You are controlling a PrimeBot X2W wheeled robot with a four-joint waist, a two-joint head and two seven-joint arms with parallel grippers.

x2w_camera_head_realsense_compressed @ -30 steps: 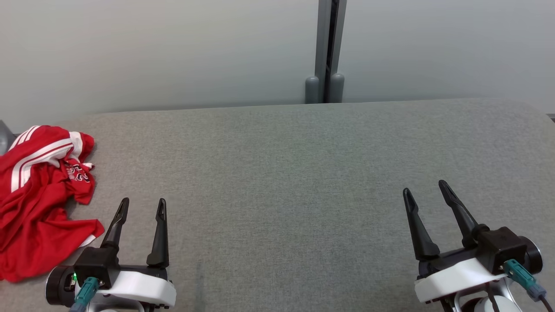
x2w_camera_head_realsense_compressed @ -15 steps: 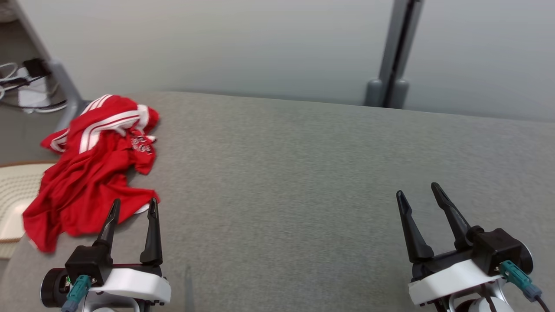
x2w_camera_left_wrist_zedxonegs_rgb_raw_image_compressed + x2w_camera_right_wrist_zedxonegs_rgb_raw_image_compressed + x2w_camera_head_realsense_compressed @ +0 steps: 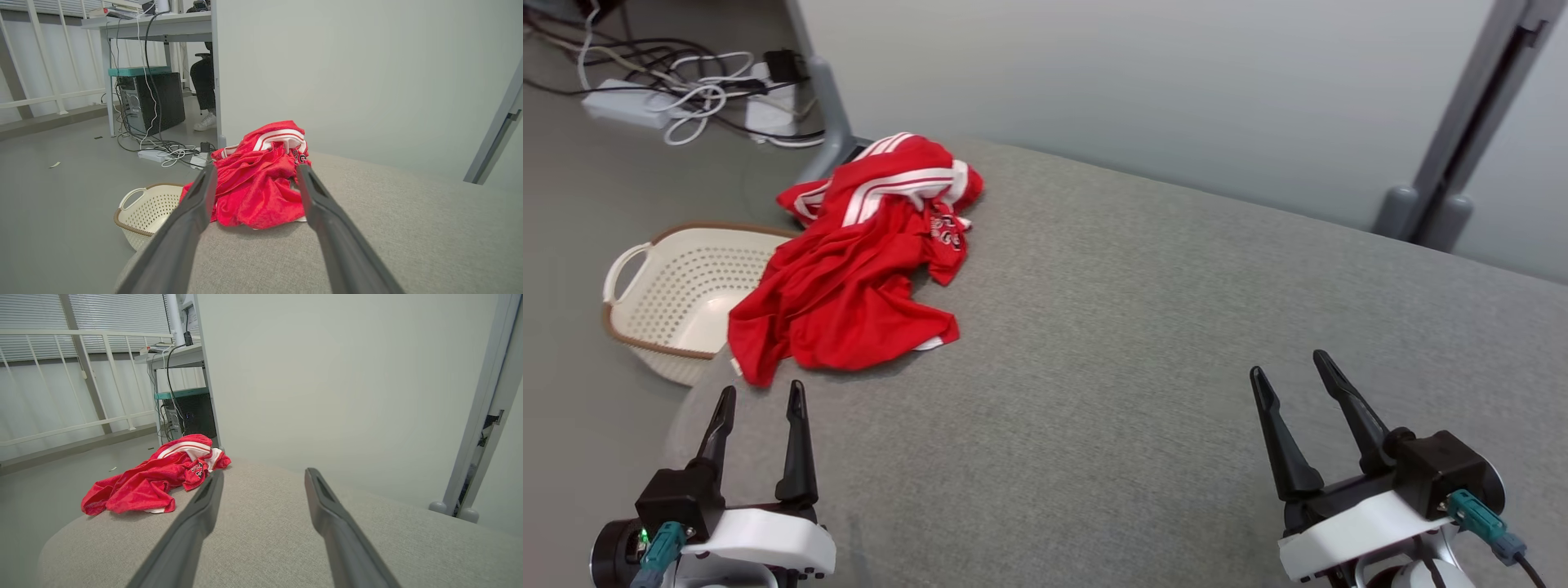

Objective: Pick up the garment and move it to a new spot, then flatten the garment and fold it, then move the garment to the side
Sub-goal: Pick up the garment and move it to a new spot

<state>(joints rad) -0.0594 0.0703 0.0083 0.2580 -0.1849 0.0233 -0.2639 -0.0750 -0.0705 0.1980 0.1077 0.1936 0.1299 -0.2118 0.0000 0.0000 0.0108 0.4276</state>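
Garment (image 3: 849, 278) position decided the coming move: the red jersey lay in a crumpled heap at the far-left corner of the grey tabletop (image 3: 1135, 343), just beside its left edge. A pale perforated basket (image 3: 654, 349) stood on the floor below that edge. Whether the cloth's left side hung over the edge could not be told.

From the left tool (image 3: 760, 390) the heap lay straight ahead and a little to the right, near but not touching. In the left wrist view it sat framed between that tool's two dark fingers (image 3: 192, 220). From the right tool (image 3: 1287, 364) it lay well apart, far off to the left across bare tabletop. The left arm was plainly the nearer one.

The heap's long axis ran near to far, leaning right at its far end. The end with the white-striped trim (image 3: 898, 181) pointed far and right, toward the wall. The plain red hem pointed near and left, toward the left tool, with one loose corner reaching closest to the tabletop's edge.

Both tools stood wide apart and held nothing, hovering over the near side of the tabletop.

Judging from this, the pickup had not begun. A forward reach by the left arm onto the near hem looked the shortest route. The bunched folds would likely make a single-layer pinch hard.
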